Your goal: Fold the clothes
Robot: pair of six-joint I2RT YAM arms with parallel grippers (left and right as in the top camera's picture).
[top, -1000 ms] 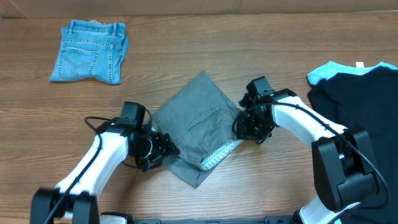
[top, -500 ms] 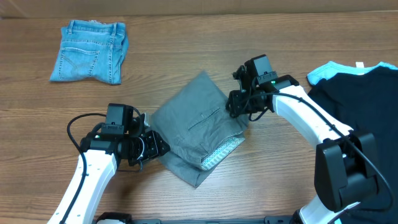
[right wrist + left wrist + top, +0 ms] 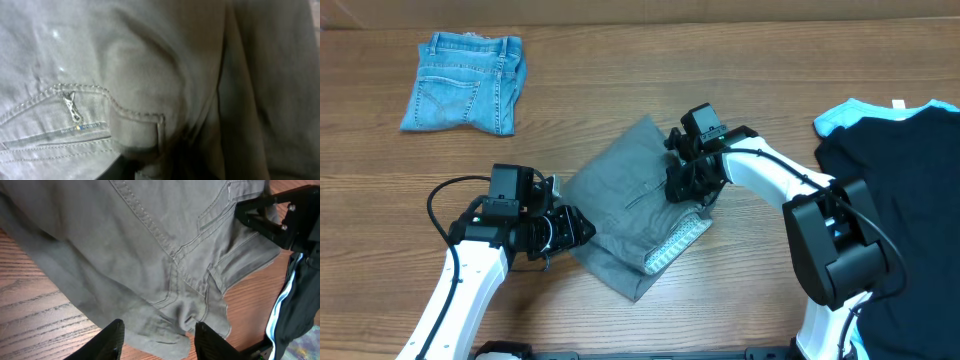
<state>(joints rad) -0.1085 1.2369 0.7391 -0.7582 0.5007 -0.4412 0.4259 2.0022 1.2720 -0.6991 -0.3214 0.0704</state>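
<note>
The grey shorts [image 3: 625, 200] lie folded in the middle of the table, with a strip of pale speckled lining showing at their lower right. My left gripper [image 3: 578, 228] is at their left edge. In the left wrist view it [image 3: 159, 342] is open, with a corner of the shorts [image 3: 165, 270] lying between the fingertips [image 3: 111, 341]. My right gripper [image 3: 685, 185] presses down on the right half of the shorts. Its camera is filled with grey cloth [image 3: 150, 75], and a fold bunches into the jaws [image 3: 165, 172]. The denim shorts [image 3: 465, 82] lie far left. The black tee [image 3: 900, 180] and the light-blue garment [image 3: 842, 117] lie at the right.
The wooden table [image 3: 740, 70] runs bare along the back and between the piles. The two arms face each other across the grey shorts, with the black tee close behind the right arm's base.
My right gripper has moved left, from the shorts' right edge onto the cloth near the pocket. My left arm has drawn back slightly left and stays at the left edge.
</note>
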